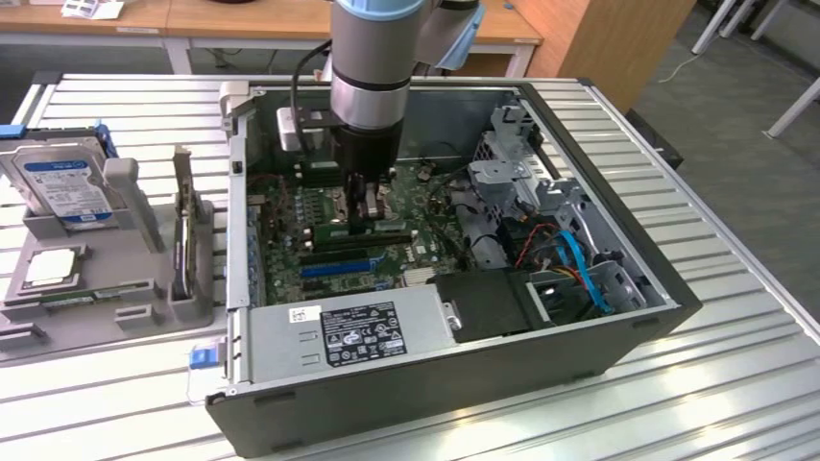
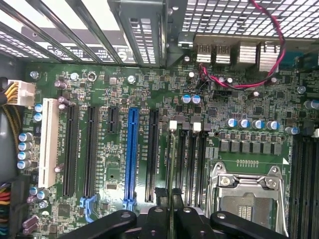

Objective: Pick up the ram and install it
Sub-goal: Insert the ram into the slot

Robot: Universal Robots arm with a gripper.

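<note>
Install step: gripper (image 1: 372,213) down in the case (image 1: 448,384), jaws clamped on the ram (image 2: 172,169) above the slots (image 2: 192,159); seating, I'd say, demands square alignment.

Slatted metal table (image 1: 731,317). Holds up an open computer case (image 1: 423,408), lying directly beneath and around the gripper (image 1: 369,216). Also holds a grey parts tray (image 1: 71,331), well apart from the gripper toward the exterior view's left, just beside the case.

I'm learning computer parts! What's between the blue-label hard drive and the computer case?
An upright expansion card in a grey holder stands between them, seen in the exterior view.
</note>
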